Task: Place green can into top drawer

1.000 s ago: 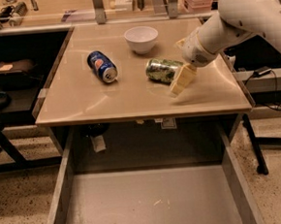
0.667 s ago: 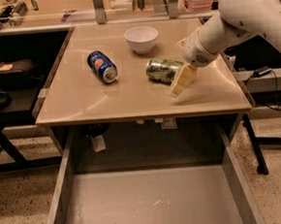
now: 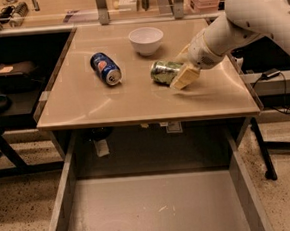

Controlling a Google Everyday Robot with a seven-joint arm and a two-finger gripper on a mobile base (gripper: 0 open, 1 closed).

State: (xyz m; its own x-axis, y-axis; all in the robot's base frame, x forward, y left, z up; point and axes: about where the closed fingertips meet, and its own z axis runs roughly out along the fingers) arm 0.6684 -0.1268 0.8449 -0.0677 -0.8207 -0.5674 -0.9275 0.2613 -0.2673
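From my seat the green can lies on its side on the worktop, just toward 3 o'clock from the middle, its long axis running roughly 9 to 3 and its silver end facing 9 o'clock. The gripper sits at the can's 3 o'clock end, down at worktop level, with the white arm reaching in from about 2 o'clock. The fingers are apart, one on the near side of the can's end and one on the far side, so the can's end lies between them. The near one looks to be against the can, though I cannot tell how firmly. The can rests flat on the worktop. A blue can also lies on its side, toward 9 o'clock from the green can and well apart from it, slanted from 11 to 5. A white bowl stands upright at 12 o'clock, near the green can but not touching it. The drawer is pulled out at 6 o'clock, below the worktop's front edge, its grey bottom bare.
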